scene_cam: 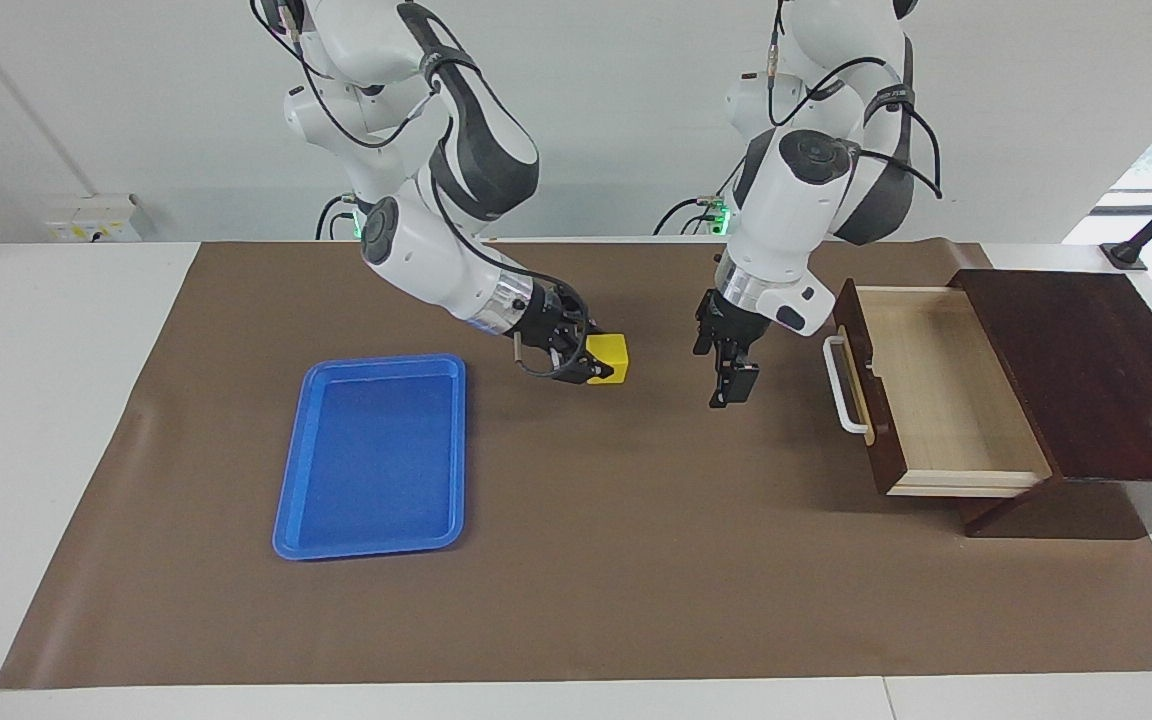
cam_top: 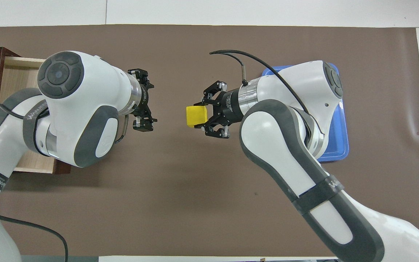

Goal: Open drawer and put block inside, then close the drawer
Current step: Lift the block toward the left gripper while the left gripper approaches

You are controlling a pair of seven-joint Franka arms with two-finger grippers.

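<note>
Blue tray (scene_cam: 372,457) lies at left of the facing view; the left gripper is between block and drawer (scene_cam: 936,390), pulled open at right. Right gripper (scene_cam: 591,362) clamps the block (scene_cam: 608,358) mid-frame. Left gripper (scene_cam: 731,385), apparently parted, hangs beside the handle (scene_cam: 844,385). Arm lettering is illegible.

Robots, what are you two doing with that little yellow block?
The right gripper holds the small bright yellow cube above the brown mat, between the blue plastic tray and the drawer. The dark brown wooden drawer with the white bar handle is already pulled open and shows nothing inside. The left gripper hangs over the mat in front of that drawer, holding nothing. The cube is not yet in the drawer.
</note>
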